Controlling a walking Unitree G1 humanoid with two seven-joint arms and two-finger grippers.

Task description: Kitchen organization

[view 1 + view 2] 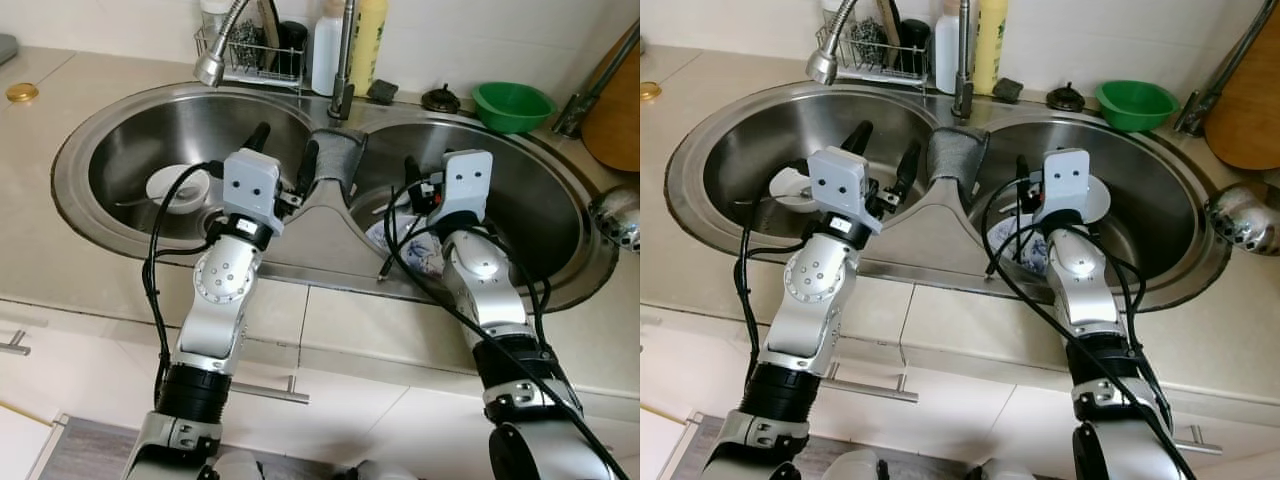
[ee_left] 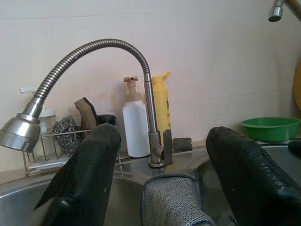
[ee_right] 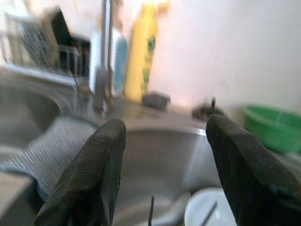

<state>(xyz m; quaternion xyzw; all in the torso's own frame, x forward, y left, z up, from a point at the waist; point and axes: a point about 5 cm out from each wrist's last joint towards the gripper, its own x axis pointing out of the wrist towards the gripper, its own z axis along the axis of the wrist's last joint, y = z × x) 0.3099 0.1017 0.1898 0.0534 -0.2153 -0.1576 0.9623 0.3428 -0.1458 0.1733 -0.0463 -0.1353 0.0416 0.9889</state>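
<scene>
left hand (image 2: 162, 188) spread | grey cloth (image 2: 175, 200) between | white plate (image 3: 207, 212) right basin

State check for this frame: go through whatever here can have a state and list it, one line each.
left tool: open, empty, over the sink divider
right tool: open, empty, over the right basin
grey cloth: draped over the divider
faucet: no water running
white bowl: upright in the left basin
green bowl: upright on the counter

You have two round steel sink basins (image 1: 120, 150), one flexible steel faucet (image 2: 84, 54), one green plastic bowl (image 1: 512, 105), two bottles: white pump (image 2: 136, 127), yellow squeeze (image 2: 161, 110).
</scene>
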